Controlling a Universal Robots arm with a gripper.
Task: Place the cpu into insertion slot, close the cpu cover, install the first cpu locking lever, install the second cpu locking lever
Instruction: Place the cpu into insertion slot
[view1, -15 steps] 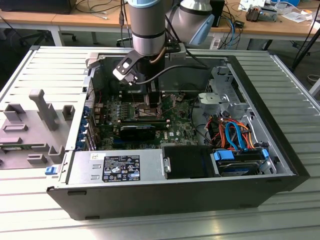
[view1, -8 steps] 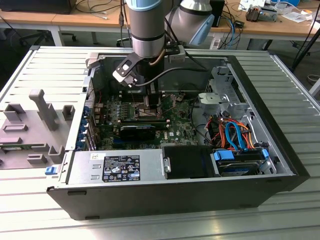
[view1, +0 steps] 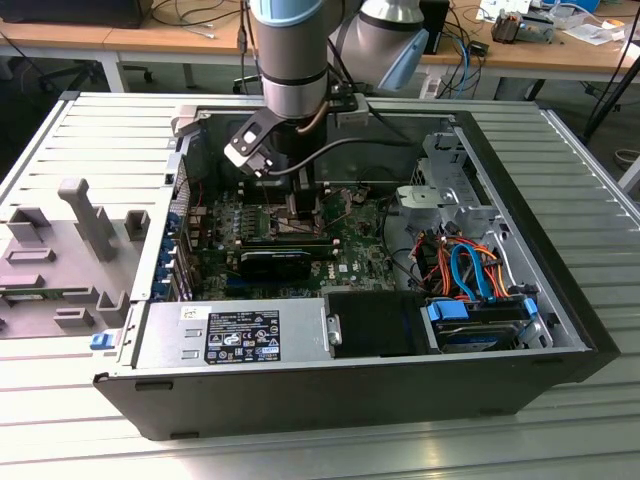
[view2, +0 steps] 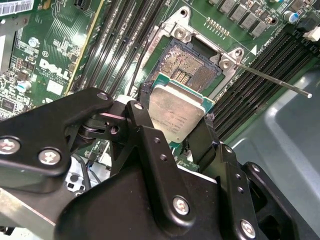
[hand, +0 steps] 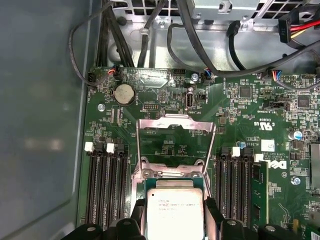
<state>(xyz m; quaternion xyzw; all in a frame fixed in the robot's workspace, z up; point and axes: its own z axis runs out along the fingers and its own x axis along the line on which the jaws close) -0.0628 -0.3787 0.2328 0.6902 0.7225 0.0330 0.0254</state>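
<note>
My gripper (view2: 172, 125) is shut on the cpu (view2: 177, 116), a silvery square chip held by two opposite edges between black fingers (view2: 142, 125). The cpu hangs over the near part of the insertion slot (view2: 192, 62), whose dark pin field shows beyond it. In the first wrist view the cpu (hand: 175, 212) sits in the gripper (hand: 175, 220), and the cpu cover (hand: 176, 122) stands swung open past the insertion slot (hand: 167, 174). A thin locking lever (view2: 272, 80) sticks out from a slot corner. In the exterior view the gripper (view1: 300, 205) reaches down into the open computer case (view1: 300, 400).
Long black memory slots (hand: 107, 185) flank the socket on both sides. A labelled power supply (view1: 235, 335) lies at the case front. At the exterior view's right are a grey drive cage (view1: 445, 185) and orange and blue cables (view1: 470, 265). Grey fixtures (view1: 85, 215) sit outside the case.
</note>
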